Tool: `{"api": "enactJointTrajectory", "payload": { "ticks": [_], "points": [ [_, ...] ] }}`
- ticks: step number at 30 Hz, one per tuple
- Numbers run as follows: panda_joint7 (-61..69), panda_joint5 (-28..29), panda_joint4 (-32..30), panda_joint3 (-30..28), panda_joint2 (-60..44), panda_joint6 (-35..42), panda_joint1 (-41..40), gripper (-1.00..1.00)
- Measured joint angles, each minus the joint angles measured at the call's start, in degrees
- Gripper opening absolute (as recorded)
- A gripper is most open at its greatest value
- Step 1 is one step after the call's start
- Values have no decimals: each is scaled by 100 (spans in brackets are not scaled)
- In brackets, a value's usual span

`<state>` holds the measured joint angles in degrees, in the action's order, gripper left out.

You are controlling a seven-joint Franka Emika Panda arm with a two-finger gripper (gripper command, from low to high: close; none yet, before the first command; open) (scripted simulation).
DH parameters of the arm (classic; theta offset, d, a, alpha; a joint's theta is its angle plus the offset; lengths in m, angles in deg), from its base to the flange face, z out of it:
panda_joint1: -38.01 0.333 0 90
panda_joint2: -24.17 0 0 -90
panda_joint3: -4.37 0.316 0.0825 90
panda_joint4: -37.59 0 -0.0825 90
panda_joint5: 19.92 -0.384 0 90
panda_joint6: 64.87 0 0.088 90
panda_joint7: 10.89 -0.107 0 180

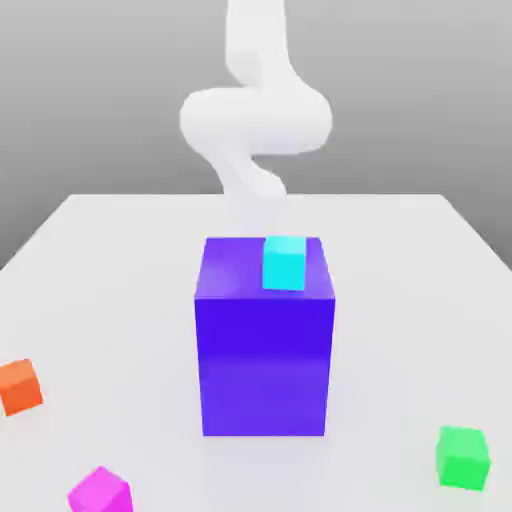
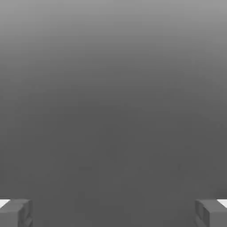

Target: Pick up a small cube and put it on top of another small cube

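Probably the first trouble would come at the exterior view's left, where an orange cube (image 1: 20, 387) lies near the magenta cube (image 1: 101, 494), the one I take to be for lifting. Aim drifting towards the orange one could bring the wrong cube up. The magenta cube sits askew on the counter (image 1: 150, 260), so if the jaws came down without turning to match its sides, they might catch a corner and spin it or nudge it away. They stand spread wide, with nothing between them, so a grasp is all to be made.

Next along, in the middle, the big blue-violet block (image 1: 265, 365) is the chief hazard. The arm (image 1: 256, 120) is beyond it, and a low path to either front cube could clip the block or knock off the cyan cube (image 1: 285, 264) resting on its top.

Over at the right waits the green cube (image 1: 463, 458), by my reading the base. Its top is small and slightly turned; a load set down off-centre, or let go too high, could slide off, and a sideways brush on release could topple the pair.

As for looks, the magenta cube is small, plain and vivid pink, with flat faces, crisp edges and a paler top. It rests on the counter in the near left part of the exterior view, its lower part cut off by the frame's edge.
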<state>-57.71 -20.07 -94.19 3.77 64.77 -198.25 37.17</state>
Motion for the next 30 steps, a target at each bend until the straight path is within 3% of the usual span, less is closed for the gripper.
{"api": "enactJointTrajectory", "payload": {
  "ticks": [30],
  "points": [
    [-830, -605, 55, -662, -6276, -2015, -1041, 0]
  ]
}}
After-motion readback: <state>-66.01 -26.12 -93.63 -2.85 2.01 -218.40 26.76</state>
